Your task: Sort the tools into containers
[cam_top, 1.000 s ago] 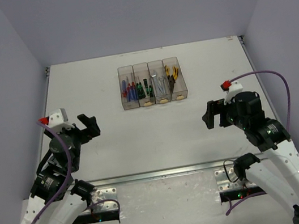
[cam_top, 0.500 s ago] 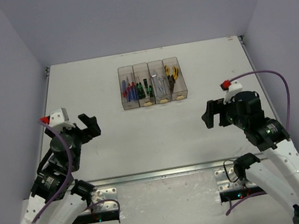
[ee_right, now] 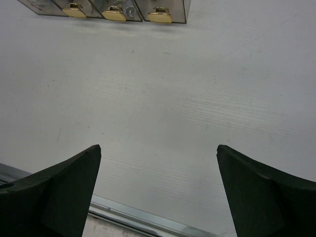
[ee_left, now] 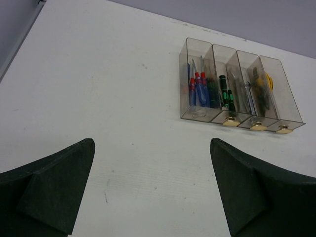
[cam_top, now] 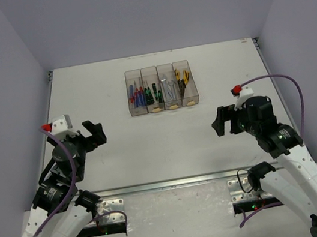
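Note:
Four joined clear smoky bins point(cam_top: 158, 68) stand at the table's back centre, each but the leftmost with a yellowish tab at its near end. From left they hold blue/red-handled screwdrivers point(cam_top: 135, 94), green/black screwdrivers point(cam_top: 152, 91), silver wrenches point(cam_top: 169, 89) and yellow-and-black pliers point(cam_top: 183, 78). The bins also show in the left wrist view point(ee_left: 200, 48), and their tabs point(ee_right: 113, 14) in the right wrist view. My left gripper point(cam_top: 94, 133) is open and empty, low at the left. My right gripper point(cam_top: 219, 121) is open and empty at the right.
The white table point(cam_top: 162, 142) has a metal rail point(cam_top: 169, 185) along its near edge, which also shows in the right wrist view point(ee_right: 148, 223). Grey walls enclose the left, back and right sides. No loose tools lie on the table.
My right gripper has shifted slightly left and turned a little. The left arm has held still.

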`<action>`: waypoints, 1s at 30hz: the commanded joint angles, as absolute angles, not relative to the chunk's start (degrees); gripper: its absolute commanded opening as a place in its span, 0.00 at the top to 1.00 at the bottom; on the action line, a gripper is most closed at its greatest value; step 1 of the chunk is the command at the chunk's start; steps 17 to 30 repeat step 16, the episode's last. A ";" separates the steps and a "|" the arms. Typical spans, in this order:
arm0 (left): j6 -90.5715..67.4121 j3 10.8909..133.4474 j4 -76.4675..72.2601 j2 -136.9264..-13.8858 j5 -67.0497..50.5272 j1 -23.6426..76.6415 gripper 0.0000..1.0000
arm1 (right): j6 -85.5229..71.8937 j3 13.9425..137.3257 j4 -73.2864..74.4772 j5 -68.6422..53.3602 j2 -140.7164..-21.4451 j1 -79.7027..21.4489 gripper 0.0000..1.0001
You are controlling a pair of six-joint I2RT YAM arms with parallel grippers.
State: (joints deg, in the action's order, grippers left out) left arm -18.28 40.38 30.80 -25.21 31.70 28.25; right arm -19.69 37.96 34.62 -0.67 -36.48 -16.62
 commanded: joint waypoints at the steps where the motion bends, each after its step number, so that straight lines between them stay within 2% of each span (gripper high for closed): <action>1: -17.75 40.69 28.00 -24.87 31.20 27.86 0.00 | -20.30 37.66 31.55 -0.61 -36.56 -16.61 0.01; 30: -17.40 40.69 28.19 -23.12 31.82 27.84 0.00 | -19.40 40.69 32.87 2.55 -35.68 -16.61 0.01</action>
